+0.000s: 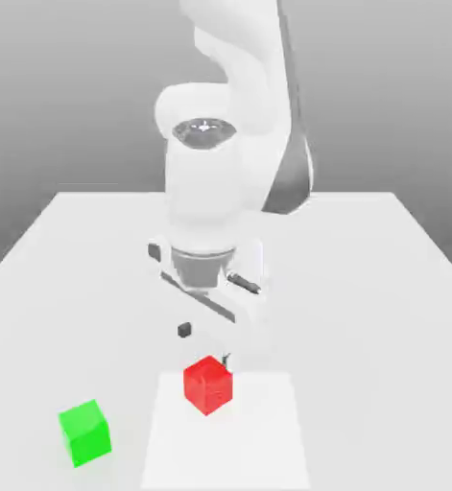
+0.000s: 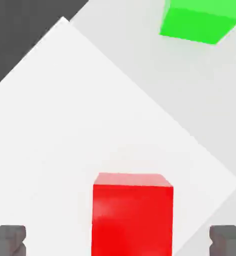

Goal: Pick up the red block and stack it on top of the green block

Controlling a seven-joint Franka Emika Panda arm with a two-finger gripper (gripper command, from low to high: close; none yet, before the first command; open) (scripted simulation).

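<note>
Sitting on a white square mat, the red block lay between the gripper's wide-apart fingertips, untouched. Off the mat, well apart from that block, the green block rested on the pale grey table against a grey backdrop.

Bright, even, soft light; faint shadows, no glare, mildly blurred renders.
</note>
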